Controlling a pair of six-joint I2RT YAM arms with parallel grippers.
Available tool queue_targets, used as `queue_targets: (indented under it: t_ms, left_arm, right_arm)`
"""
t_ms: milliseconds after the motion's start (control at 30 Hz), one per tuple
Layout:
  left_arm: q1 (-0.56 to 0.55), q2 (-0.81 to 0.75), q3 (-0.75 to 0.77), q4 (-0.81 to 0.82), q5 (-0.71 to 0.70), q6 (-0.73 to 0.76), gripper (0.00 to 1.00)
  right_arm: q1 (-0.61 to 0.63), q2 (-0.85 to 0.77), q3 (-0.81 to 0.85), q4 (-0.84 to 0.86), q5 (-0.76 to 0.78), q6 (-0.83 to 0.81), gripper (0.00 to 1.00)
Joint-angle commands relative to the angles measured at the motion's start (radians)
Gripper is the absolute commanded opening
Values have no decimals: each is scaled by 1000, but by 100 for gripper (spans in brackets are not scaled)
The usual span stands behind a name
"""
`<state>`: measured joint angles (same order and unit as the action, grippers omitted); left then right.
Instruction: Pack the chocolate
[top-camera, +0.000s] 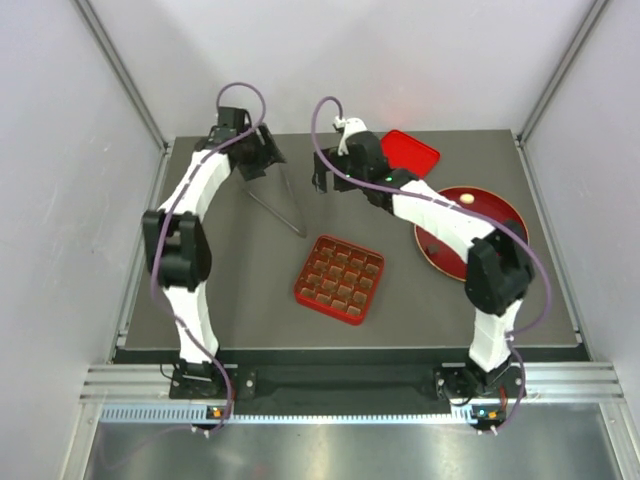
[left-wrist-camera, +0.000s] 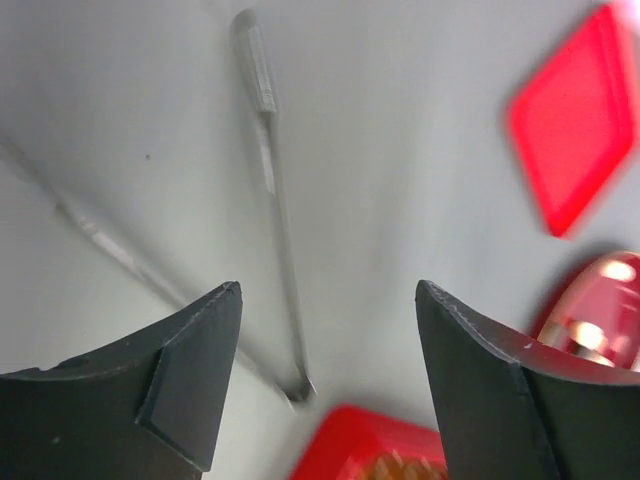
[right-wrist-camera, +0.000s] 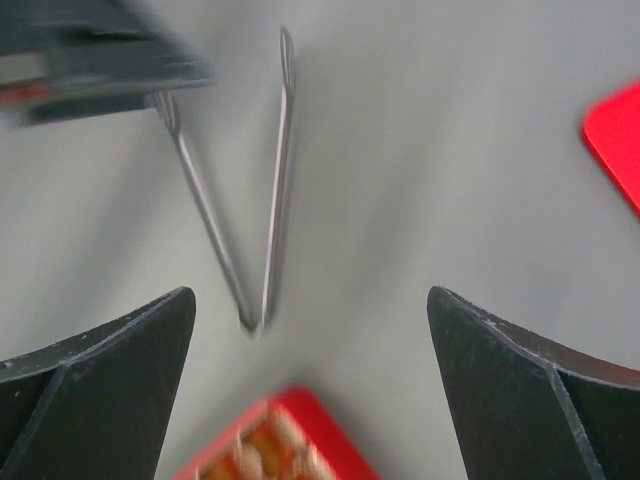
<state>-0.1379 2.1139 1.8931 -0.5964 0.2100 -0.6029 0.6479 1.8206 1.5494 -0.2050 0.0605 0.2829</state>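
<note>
The red gridded tray (top-camera: 340, 278) sits mid-table, its brown and tan cells empty (top-camera: 331, 268). One cream-white piece (top-camera: 467, 199) lies on the dark red round plate (top-camera: 500, 215) at the right; a dark bit (top-camera: 432, 247) lies near the plate's left rim. My left gripper (top-camera: 258, 165) hovers open and empty over the far left of the mat, above metal tongs (top-camera: 278, 203). My right gripper (top-camera: 322, 180) hovers open and empty just right of the tongs. Both wrist views show the tongs (left-wrist-camera: 268, 170) (right-wrist-camera: 275, 180) and a tray corner (left-wrist-camera: 375, 445) (right-wrist-camera: 275, 440).
The flat red square lid (top-camera: 409, 152) lies at the back right, also in the left wrist view (left-wrist-camera: 575, 140) and the right wrist view (right-wrist-camera: 618, 140). The plate's rim shows in the left wrist view (left-wrist-camera: 595, 305). Grey walls enclose the mat.
</note>
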Motion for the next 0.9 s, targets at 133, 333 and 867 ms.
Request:
queue_targets:
  t_ms: [133,333,867]
  left_arm:
    - [-2,-388,-207,110,28,-5,77]
    - [-5,-569,-299,92,2,41,77]
    - [-6,-1067,-664,152,-240,2,76]
  right_arm:
    - [59,311,391,-43,33,-25,100]
    - [90,456,506,-43,50,-18,100]
    - [207,629,629,-86,239,-200,100]
